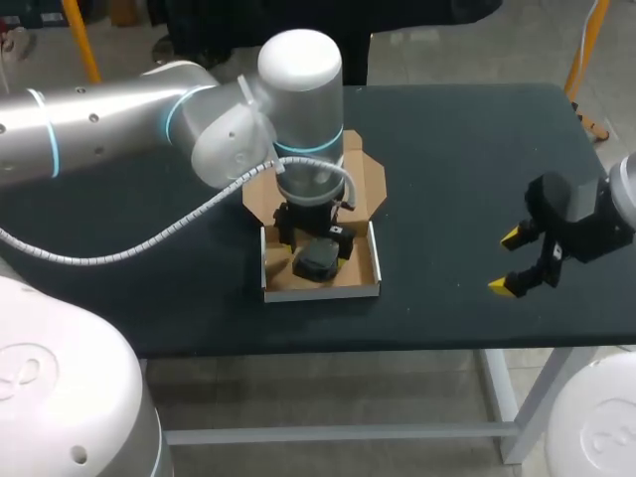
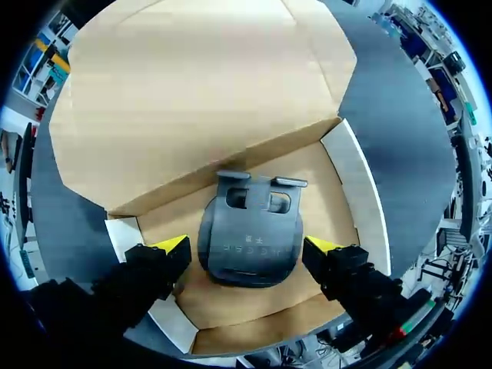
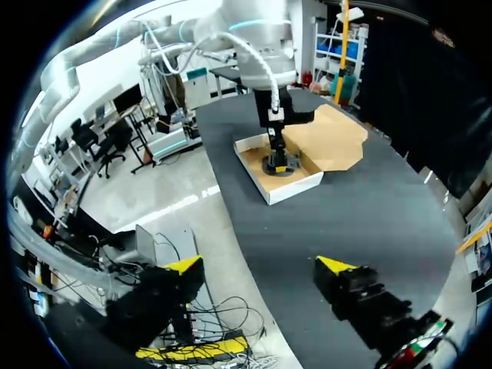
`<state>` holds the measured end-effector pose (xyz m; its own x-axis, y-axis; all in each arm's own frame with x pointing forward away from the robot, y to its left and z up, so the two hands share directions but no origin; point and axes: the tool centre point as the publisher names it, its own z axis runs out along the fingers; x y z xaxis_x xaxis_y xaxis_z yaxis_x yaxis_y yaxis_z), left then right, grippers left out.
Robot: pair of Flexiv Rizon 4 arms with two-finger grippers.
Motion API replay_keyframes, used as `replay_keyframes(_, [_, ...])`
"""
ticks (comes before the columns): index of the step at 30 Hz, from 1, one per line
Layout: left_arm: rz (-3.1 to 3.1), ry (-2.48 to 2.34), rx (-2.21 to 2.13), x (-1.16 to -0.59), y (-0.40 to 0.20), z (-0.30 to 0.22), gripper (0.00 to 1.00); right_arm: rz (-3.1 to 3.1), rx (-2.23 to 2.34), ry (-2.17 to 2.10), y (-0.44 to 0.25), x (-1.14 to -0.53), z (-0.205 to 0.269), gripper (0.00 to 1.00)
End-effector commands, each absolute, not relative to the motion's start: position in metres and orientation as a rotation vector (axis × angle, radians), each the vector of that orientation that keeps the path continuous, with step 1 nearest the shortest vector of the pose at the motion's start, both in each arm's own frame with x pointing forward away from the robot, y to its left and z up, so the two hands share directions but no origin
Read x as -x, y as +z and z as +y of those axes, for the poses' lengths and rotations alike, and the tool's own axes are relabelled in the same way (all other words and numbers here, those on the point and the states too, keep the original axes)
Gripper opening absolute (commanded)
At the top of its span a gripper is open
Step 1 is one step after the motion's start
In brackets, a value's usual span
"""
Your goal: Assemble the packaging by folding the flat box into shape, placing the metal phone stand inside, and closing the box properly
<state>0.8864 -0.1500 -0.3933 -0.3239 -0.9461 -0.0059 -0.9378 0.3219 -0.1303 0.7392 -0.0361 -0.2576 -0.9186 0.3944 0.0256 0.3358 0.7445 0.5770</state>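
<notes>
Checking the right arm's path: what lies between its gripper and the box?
Only bare table: nothing stands between the right gripper and the box. The head view shows it, and the right wrist view agrees.

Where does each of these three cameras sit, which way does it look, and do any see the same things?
Head view: above and behind the robot, looking down on the table; left arm over the box, right arm off to the side.
Left wrist view: on the left wrist, looking down into the box; its open jaws flank the phone stand.
Right wrist view: on the right wrist, looking across the table toward the box; its open jaws hold nothing.
Shared: all three show the box.
</notes>
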Motion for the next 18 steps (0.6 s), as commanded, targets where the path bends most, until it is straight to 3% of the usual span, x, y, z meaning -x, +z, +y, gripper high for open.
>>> replay_keyframes(1, [2.454, -0.139, 1.804, -0.8835, -0.3851, -0.1521, 1.00, 2.819, -0.602, 0.895, -0.2596, -0.7336, -0.0332, 1.00])
replay_keyframes(18, [2.432, -0.114, 1.853, -0.8805, -0.3789, -0.1523, 1.00, 2.819, -0.602, 0.895, -0.2596, -0.7336, -0.0332, 1.00])
